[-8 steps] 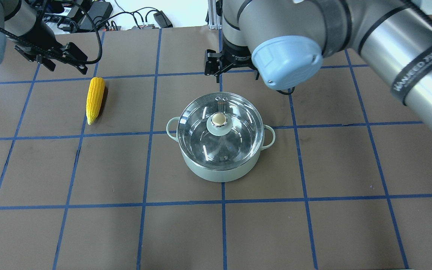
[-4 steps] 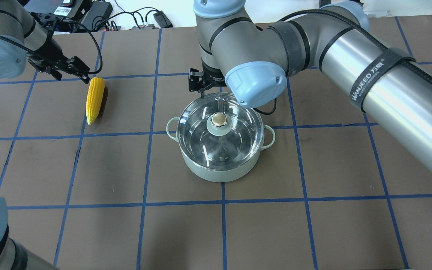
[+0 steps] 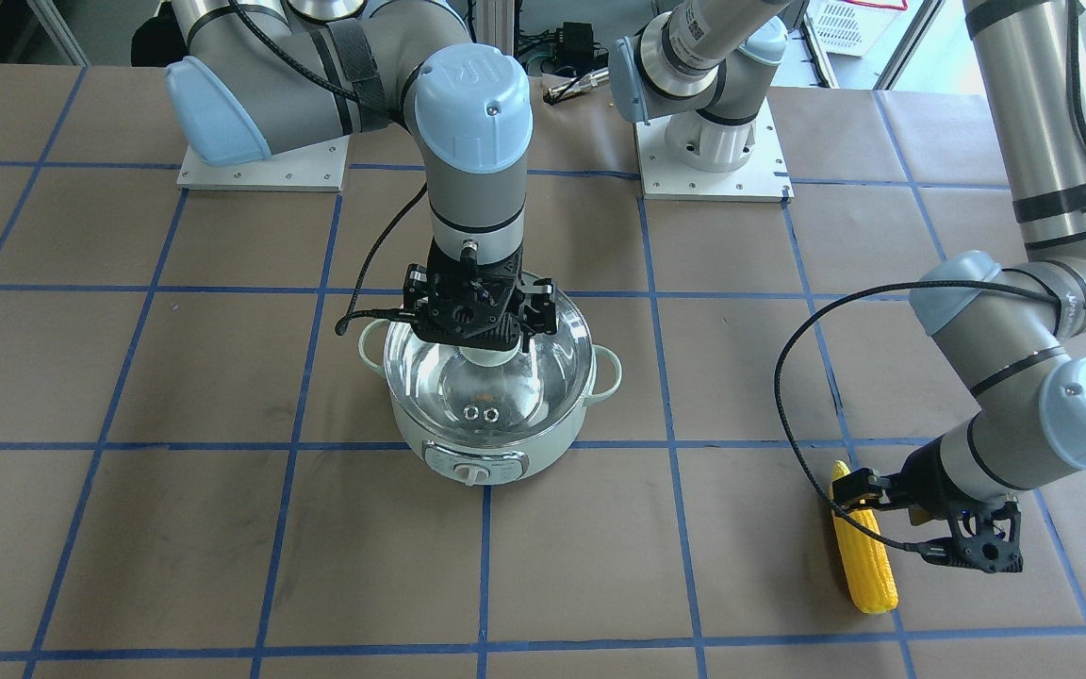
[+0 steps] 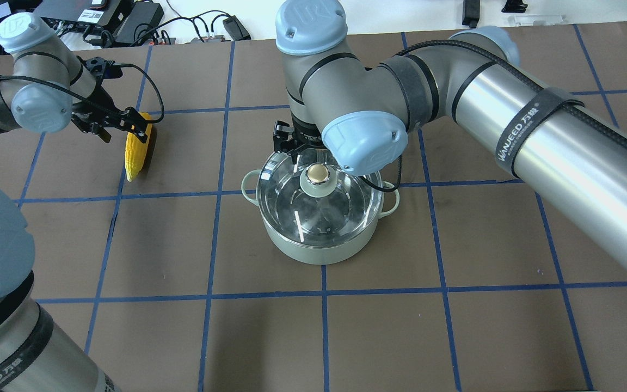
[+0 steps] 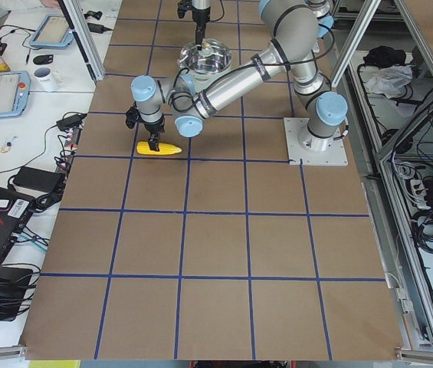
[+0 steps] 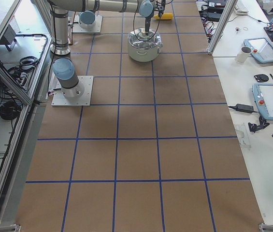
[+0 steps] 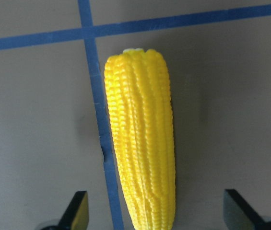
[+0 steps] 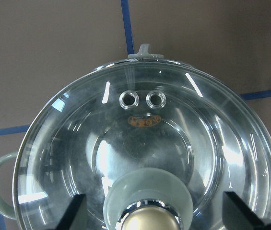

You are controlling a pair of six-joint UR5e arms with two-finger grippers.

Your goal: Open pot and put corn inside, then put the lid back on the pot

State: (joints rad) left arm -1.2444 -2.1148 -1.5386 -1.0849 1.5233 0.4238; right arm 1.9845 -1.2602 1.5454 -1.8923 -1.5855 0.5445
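The pale green pot [image 4: 319, 247] stands mid-table with the glass lid [image 4: 292, 209] on it. The lid's gold knob [image 4: 318, 173] is at its centre. My right gripper [image 4: 294, 147] is open above the lid. In the right wrist view the knob [image 8: 149, 219] sits between its fingers [image 8: 75, 211], which are not touching it. The yellow corn [image 4: 135, 152] lies on the table at the left. My left gripper [image 4: 123, 128] is open over its far end. In the left wrist view the corn [image 7: 142, 143] lies between the spread fingertips [image 7: 241, 211].
Cables and power bricks [image 4: 128, 22] lie beyond the table's far edge. The arms' base plates [image 3: 713, 170] sit on the robot's side of the table. The pot's dial [image 3: 475, 474] faces away from the robot. Blue tape lines grid the brown tabletop.
My right gripper moved from beyond the pot to over the lid's knob. My left gripper moved toward the corn and now straddles its far end. The pot, lid and corn stayed put.
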